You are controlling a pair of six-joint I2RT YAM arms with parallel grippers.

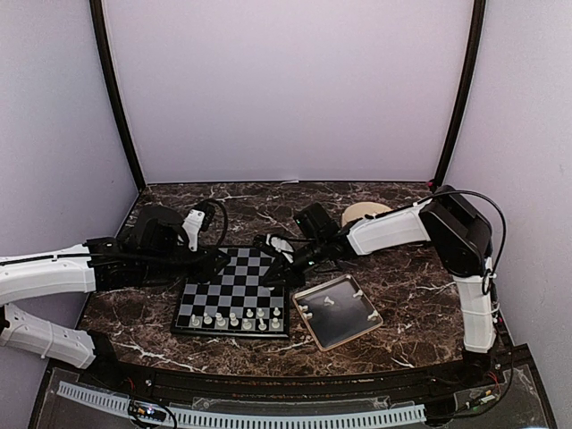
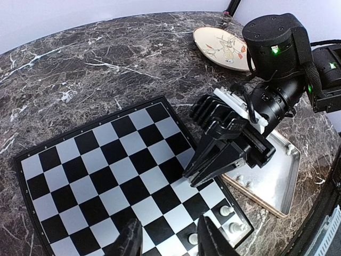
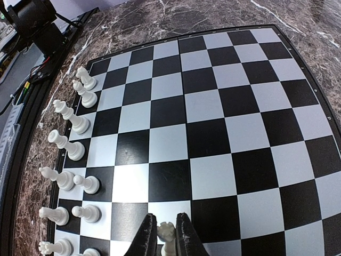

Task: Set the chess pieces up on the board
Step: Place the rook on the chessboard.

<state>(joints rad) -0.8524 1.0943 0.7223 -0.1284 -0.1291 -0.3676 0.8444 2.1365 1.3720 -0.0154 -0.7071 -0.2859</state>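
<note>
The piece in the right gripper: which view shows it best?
Right wrist view: the white piece sits clearly between the fingers of the right gripper. In the left wrist view the fingers hide it; in the top view it is too small to see.

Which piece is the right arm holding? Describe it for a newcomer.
Find the checkered board, then the right tool over it. The white piece pinched between its black fingers is the one; other pieces stand free along the near edge or sit in the tray.
</note>
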